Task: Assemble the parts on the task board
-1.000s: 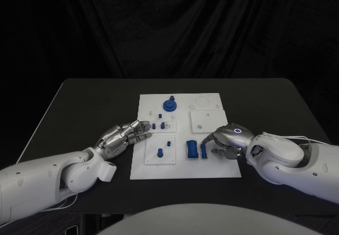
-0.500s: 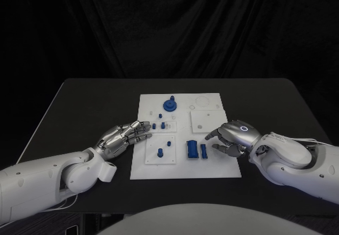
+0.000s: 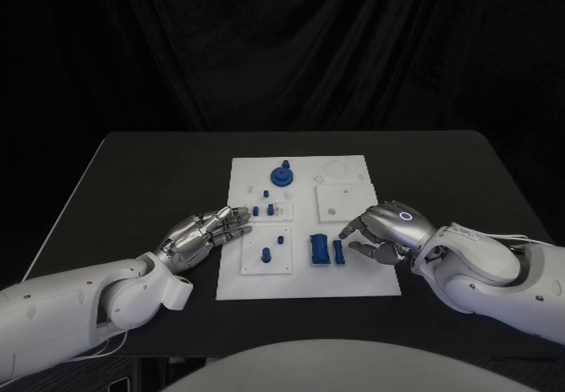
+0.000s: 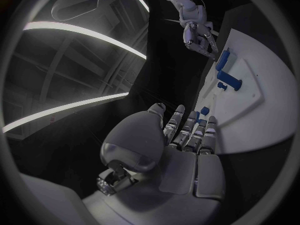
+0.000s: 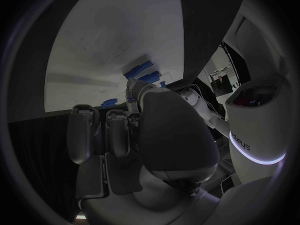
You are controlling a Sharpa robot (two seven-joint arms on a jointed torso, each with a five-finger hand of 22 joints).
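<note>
The white task board [image 3: 353, 273] lies mid-table. On it stand a round blue part [image 3: 282, 175] at the back, several small blue pegs [image 3: 272, 209] on the left, and two long blue blocks [image 3: 319, 249] side by side near the middle. My left hand [image 3: 206, 233] lies flat with its fingers stretched out, fingertips at the board's left edge, holding nothing. My right hand [image 3: 379, 230] hovers over the board's right side, just right of the narrower block [image 3: 339, 251], fingers half curled and empty. The left wrist view shows the blocks [image 4: 229, 80] and the right hand [image 4: 197, 32] beyond the left hand [image 4: 181, 140].
The black table [image 3: 141, 180] surrounds the board with open surface on every side. A raised white square plate [image 3: 348, 200] sits on the board just behind my right hand. The right wrist view shows the board [image 5: 112, 45] and blue blocks [image 5: 140, 67] past the right hand [image 5: 144, 130].
My right hand rose off the board beside the narrow block and shifted slightly back. My left hand drew back a little toward me.
</note>
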